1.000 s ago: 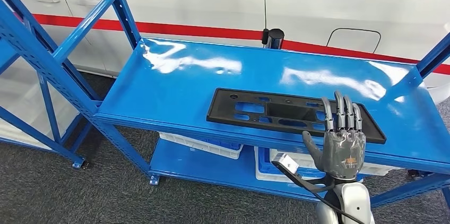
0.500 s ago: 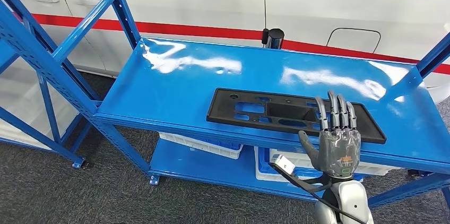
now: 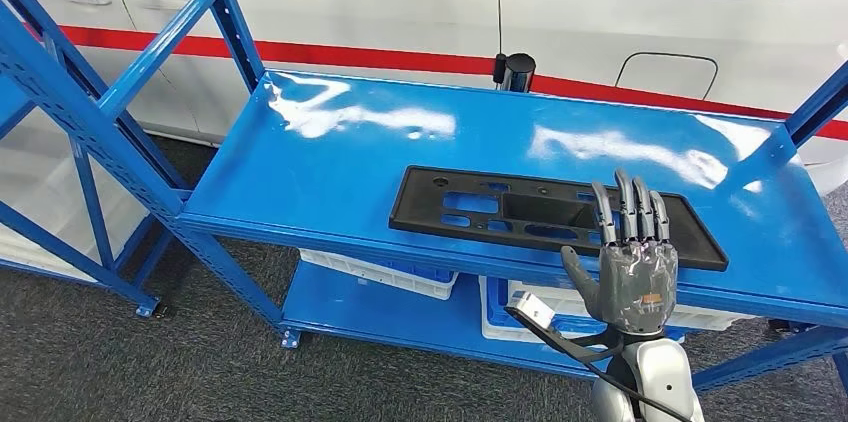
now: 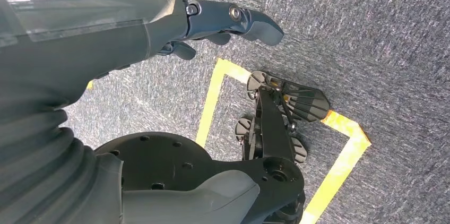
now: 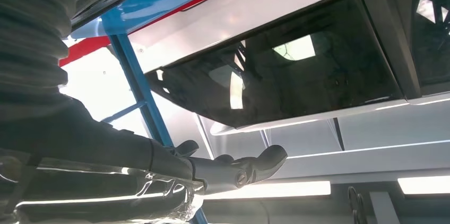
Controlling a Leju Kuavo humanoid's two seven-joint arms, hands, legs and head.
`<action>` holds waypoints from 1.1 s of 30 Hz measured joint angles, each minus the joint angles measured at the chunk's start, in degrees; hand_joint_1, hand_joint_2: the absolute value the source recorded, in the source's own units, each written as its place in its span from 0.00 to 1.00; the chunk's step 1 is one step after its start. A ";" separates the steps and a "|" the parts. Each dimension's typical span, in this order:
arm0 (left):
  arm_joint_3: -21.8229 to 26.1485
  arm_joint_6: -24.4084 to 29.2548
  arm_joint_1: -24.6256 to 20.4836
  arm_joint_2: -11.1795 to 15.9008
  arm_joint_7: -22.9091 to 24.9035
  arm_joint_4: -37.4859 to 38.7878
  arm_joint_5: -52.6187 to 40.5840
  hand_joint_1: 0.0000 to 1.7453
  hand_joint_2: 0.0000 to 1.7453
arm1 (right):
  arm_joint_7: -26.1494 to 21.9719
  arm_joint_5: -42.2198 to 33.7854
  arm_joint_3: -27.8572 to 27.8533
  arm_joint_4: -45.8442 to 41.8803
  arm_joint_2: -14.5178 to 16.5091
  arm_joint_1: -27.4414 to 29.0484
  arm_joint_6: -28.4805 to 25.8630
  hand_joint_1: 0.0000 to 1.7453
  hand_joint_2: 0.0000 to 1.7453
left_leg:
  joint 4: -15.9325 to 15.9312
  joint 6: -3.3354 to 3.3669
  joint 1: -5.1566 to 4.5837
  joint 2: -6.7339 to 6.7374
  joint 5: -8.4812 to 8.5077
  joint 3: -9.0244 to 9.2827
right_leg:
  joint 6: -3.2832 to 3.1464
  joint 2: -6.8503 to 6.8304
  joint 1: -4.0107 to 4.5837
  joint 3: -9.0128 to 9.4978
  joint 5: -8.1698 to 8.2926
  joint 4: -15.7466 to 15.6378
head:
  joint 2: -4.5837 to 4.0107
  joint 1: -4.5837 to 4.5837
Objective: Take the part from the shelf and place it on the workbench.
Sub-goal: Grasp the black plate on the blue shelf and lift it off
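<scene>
- Black plastic part (image 3: 545, 214) lies flat on the blue shelf (image 3: 350, 157), near its front edge and toward the right end.
- Head view: right hand (image 3: 632, 264) is raised at the shelf's front edge, fingers straight and apart, holding nothing; fingertips overlap the part's right portion, contact unclear.
- Left wrist view: left hand (image 4: 212, 25) hangs over grey carpet (image 4: 371, 33) with yellow tape (image 4: 212, 96), empty, fingers loosely extended.
- Right wrist view: the right hand's fingers (image 5: 233, 168) lie outstretched, empty, before a white car (image 5: 297, 1).

Bright even overhead light, white glare patches on the glossy shelf (image 3: 330, 157), sharp focus, wrist views darker
</scene>
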 joint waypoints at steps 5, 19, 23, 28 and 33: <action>0.00 -0.01 0.00 0.00 0.00 0.00 0.00 0.00 1.00 | 0.01 -0.01 0.01 0.00 -0.02 0.00 0.00 0.00 1.00 | 0.00 0.00 0.00 0.00 0.00 0.00 | 0.00 0.00 0.00 0.00 0.00 0.00 | 0.00 0.00; 0.00 0.00 0.00 0.02 0.01 0.00 0.00 0.00 1.00 | 0.01 -0.01 0.03 0.00 -0.07 0.00 0.00 0.00 1.00 | 0.00 0.00 0.00 0.00 0.00 -0.01 | 0.00 0.00 0.00 -0.02 0.00 0.00 | 0.00 0.00; 0.00 -0.01 0.00 0.01 0.02 0.00 0.00 0.00 1.00 | 0.01 0.00 0.03 0.00 -0.08 0.00 0.00 0.00 1.00 | 0.00 0.00 0.00 0.00 0.00 -0.02 | 0.00 0.00 0.00 -0.02 0.00 0.00 | 0.00 0.00; 0.00 -0.01 0.00 0.01 0.02 0.00 0.00 0.00 1.00 | 0.00 0.00 0.03 0.00 -0.08 0.00 0.00 0.00 1.00 | 0.00 0.00 0.00 0.00 0.00 -0.02 | 0.00 0.00 0.00 -0.02 0.00 0.00 | 0.00 0.00; 0.00 0.00 0.00 0.02 0.02 0.00 0.00 0.00 1.00 | 0.01 -0.01 0.03 0.00 -0.08 0.00 0.00 0.00 1.00 | 0.00 0.00 0.00 0.00 0.00 -0.03 | 0.00 0.00 0.00 -0.03 0.00 0.00 | 0.00 0.00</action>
